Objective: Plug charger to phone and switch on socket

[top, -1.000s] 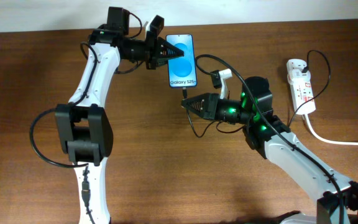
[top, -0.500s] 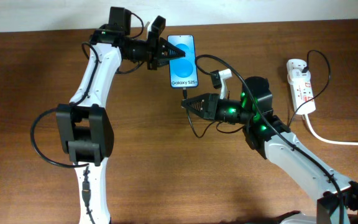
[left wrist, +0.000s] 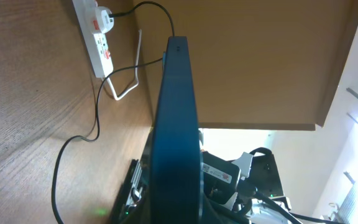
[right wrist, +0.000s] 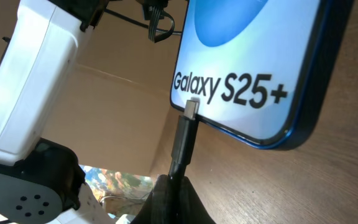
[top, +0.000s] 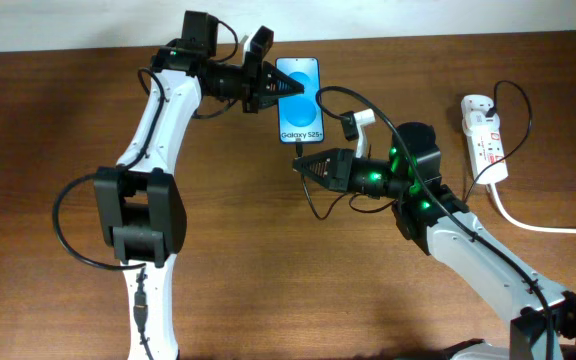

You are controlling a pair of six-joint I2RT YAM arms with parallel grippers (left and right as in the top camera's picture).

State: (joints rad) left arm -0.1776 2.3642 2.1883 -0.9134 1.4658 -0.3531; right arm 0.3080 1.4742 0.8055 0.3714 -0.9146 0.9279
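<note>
phone (top: 299, 98) well left of socket (top: 485, 135), charger (right wrist: 184, 143) tip just beside phone's near edge.

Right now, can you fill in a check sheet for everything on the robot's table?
Surface: brown wooden table.
Job's things: phone, screen lit, held at its left edge. The charger tip is at the phone's bottom edge with its metal end showing, so it is not pushed in. The socket is at the right, its switch too small to read.
Clutter: nothing seen.
Fingers: left fingers shut on the phone; right fingers shut on the charger.
Cables: a thin black cable runs from a plug in the socket toward the right arm; a white cord leaves the socket.
Surroundings: pale wall beyond the table.
</note>
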